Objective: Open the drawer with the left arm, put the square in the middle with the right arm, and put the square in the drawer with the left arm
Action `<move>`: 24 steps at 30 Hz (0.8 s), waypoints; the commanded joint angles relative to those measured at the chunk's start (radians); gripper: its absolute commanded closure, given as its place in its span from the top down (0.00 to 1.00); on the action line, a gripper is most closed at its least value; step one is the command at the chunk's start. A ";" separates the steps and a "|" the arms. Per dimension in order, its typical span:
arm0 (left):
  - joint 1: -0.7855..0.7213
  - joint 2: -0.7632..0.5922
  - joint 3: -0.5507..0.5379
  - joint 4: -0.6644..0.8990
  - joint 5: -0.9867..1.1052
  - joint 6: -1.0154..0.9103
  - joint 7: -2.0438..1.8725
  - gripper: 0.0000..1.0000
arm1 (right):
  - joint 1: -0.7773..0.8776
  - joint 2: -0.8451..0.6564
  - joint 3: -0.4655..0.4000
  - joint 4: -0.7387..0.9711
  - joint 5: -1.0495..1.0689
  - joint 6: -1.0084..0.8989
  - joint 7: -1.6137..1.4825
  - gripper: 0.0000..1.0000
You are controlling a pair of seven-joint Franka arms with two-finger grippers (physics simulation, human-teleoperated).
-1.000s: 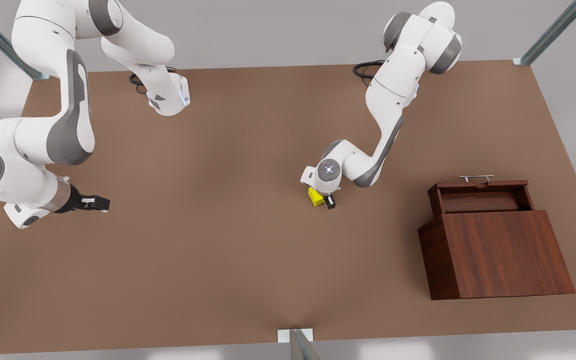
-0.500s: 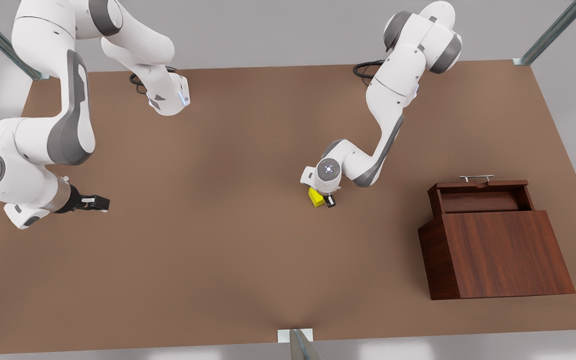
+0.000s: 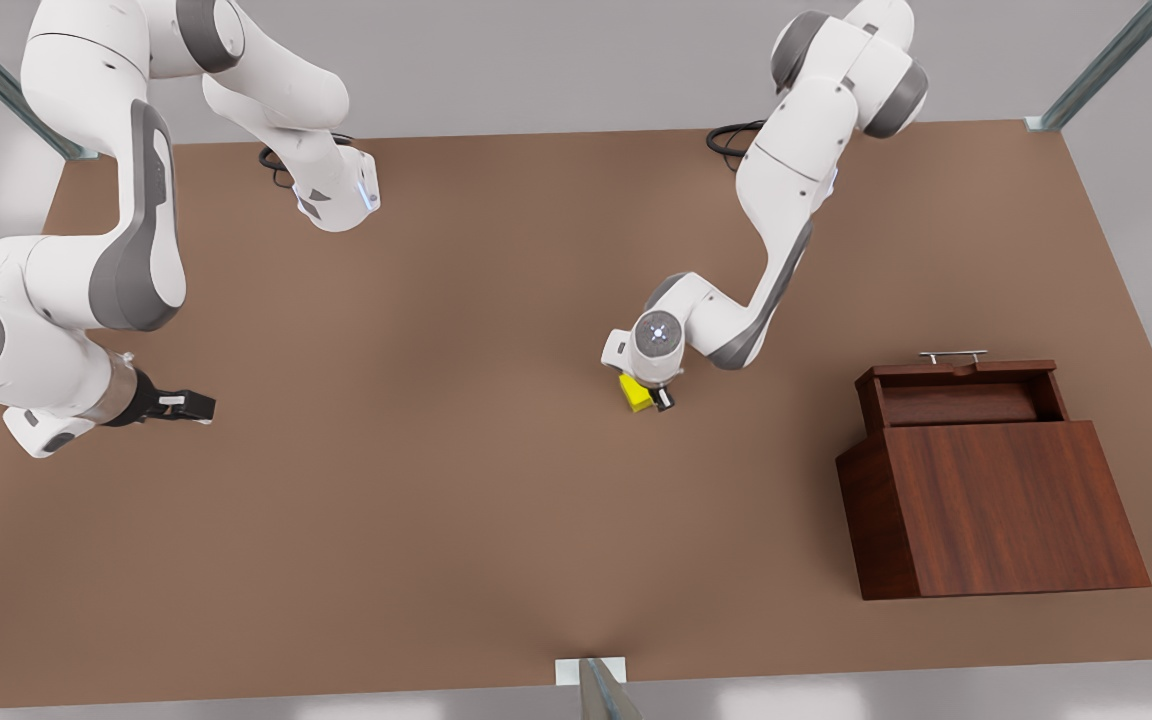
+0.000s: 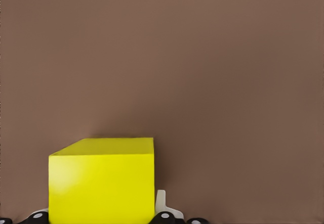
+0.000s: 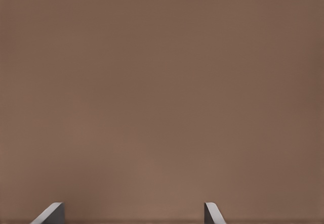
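Observation:
The square (image 3: 635,392) is a small yellow cube near the middle of the brown table, and it looms large in the left wrist view (image 4: 101,181). My left gripper (image 3: 648,400) points down and is shut on the square, with a black finger (image 3: 663,400) on its side. The drawer (image 3: 966,398) stands pulled open at the top of the wooden cabinet (image 3: 1006,510), its silver handle (image 3: 953,354) toward the back. My right gripper (image 3: 198,406) waits open over bare table at the front view's left, with its fingertips (image 5: 49,215) spread wide.
The cabinet takes up the table's corner at the front view's right. Both arm bases (image 3: 336,195) stand along the far edge. A metal post (image 3: 596,685) sits at the near edge. Bare tabletop (image 3: 416,450) lies between the two grippers.
The left gripper and the square have shifted slightly toward the back and the front view's right together. The right arm has drifted a little toward the front view's left.

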 commanded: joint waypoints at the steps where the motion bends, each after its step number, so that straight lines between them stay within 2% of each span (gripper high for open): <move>1: 0.000 -0.007 0.000 0.001 -0.013 -0.029 0.002 0.70 | 0.002 -0.001 -0.001 0.001 -0.001 0.000 -0.007 1.00; 8: 0.012 -0.071 0.020 0.001 -0.015 -0.070 -0.031 0.70 | -0.001 -0.001 -0.001 0.001 -0.001 0.000 -0.009 1.00; 18: 0.126 -0.248 0.020 -0.001 -0.045 -0.138 -0.172 0.70 | -0.008 -0.001 -0.005 0.042 -0.006 0.000 0.002 1.00; 24: 0.221 -0.353 0.021 -0.001 -0.045 -0.188 -0.246 0.70 | -0.011 -0.001 -0.002 0.045 -0.096 0.007 0.005 1.00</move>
